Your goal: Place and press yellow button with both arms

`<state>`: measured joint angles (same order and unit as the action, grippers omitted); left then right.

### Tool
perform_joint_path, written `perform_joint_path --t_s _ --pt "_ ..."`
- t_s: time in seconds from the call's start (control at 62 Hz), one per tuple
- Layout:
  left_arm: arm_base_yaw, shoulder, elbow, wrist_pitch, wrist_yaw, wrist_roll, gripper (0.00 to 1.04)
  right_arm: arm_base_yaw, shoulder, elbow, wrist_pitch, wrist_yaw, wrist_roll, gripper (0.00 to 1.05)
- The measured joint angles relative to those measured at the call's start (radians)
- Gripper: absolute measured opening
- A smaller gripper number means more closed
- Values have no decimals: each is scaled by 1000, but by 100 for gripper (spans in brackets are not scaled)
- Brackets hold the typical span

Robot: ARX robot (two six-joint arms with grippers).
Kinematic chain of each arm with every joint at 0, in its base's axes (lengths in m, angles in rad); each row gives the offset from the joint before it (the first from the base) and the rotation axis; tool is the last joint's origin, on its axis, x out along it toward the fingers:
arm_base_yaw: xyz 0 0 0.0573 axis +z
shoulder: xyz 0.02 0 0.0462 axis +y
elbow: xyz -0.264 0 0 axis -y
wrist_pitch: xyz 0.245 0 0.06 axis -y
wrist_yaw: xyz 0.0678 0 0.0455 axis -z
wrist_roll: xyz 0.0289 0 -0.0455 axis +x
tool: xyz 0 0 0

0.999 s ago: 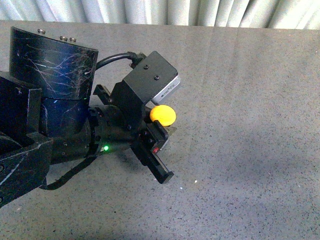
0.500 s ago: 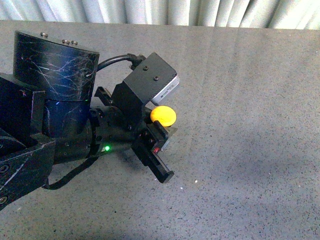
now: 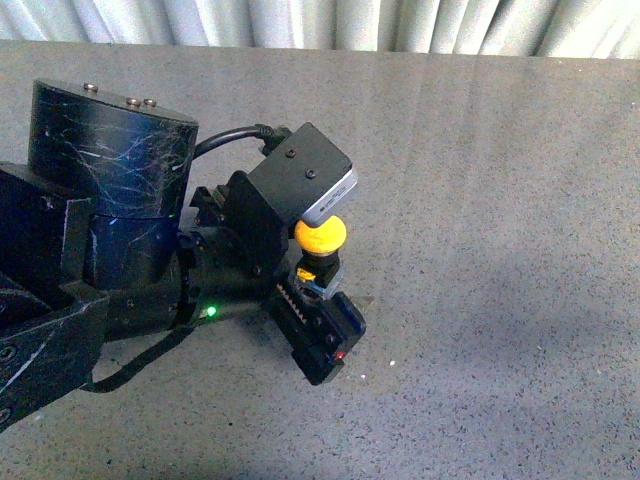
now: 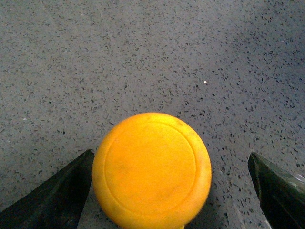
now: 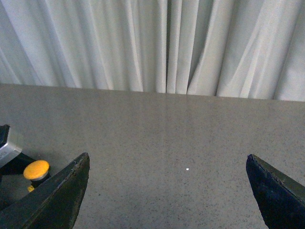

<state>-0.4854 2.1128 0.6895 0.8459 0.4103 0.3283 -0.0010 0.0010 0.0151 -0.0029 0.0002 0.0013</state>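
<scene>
Nothing readable: no text, label, brand or number shows on the button (image 3: 320,236), the arm (image 3: 110,200), the camera box (image 3: 303,180) or the desk (image 3: 500,200)

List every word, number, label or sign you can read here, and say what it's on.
None can be read. The yellow button has a plain cap; the camera box, the left arm, the table and the curtain carry no legible marks.

I am reaching my left arm (image 3: 110,200) forward and low, left gripper (image 4: 169,155) gaping wide; my right gripper (image 5: 167,160) is hanging with its 2 fingers (image 5: 57,195) spread apart.
</scene>
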Motion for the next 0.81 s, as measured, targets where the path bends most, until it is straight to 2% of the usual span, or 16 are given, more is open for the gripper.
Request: perform_joint_path --t_s 0.564,0.806 --pt "153 -226 -173 -24 35 46 96 0 0 0 0 0 0 96" --pt "236 -481 -242 -86 34 10 96 0 0 0 0 0 0 96"
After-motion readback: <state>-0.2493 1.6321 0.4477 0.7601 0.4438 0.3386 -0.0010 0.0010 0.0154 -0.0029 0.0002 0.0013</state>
